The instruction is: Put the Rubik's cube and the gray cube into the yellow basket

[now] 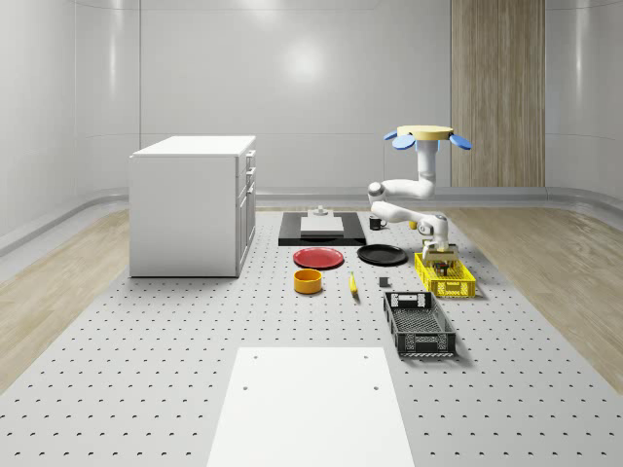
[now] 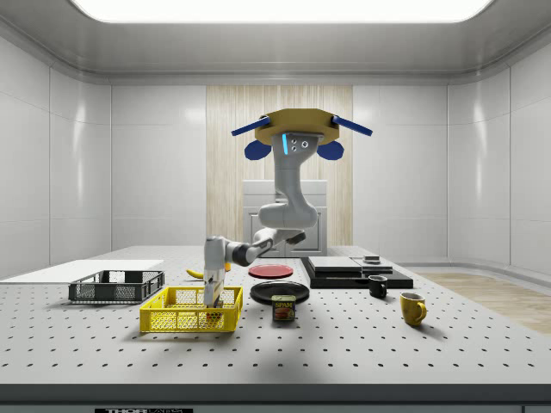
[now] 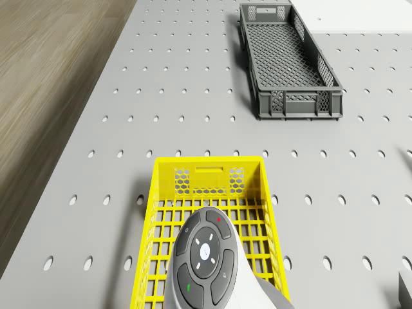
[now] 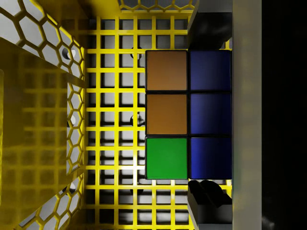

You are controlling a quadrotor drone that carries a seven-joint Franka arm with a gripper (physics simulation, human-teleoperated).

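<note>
The drone (image 1: 425,134) hovers above the table, just behind the yellow basket (image 1: 465,289), and my arm reaches down into the basket. In the wrist view my gripper (image 4: 208,115) is shut on the Rubik's cube (image 4: 166,115), which shows brown, green and blue faces. The cube hangs just above the basket's mesh floor (image 4: 115,143). From the side, the gripper (image 2: 212,303) stands vertical inside the basket (image 2: 176,320). A small dark gray cube (image 1: 384,283) rests on the table to the whole-scene view's left of the basket, and its edge shows in the drone view (image 3: 407,288).
A dark gray crate (image 1: 420,324) lies in front of the basket. A black plate (image 1: 382,255), red plate (image 1: 318,258), orange bowl (image 1: 308,281) and black slab (image 1: 322,229) sit to the left. A white cabinet (image 1: 193,204) stands far left. A can (image 2: 283,307) and mugs (image 2: 412,308) are nearby.
</note>
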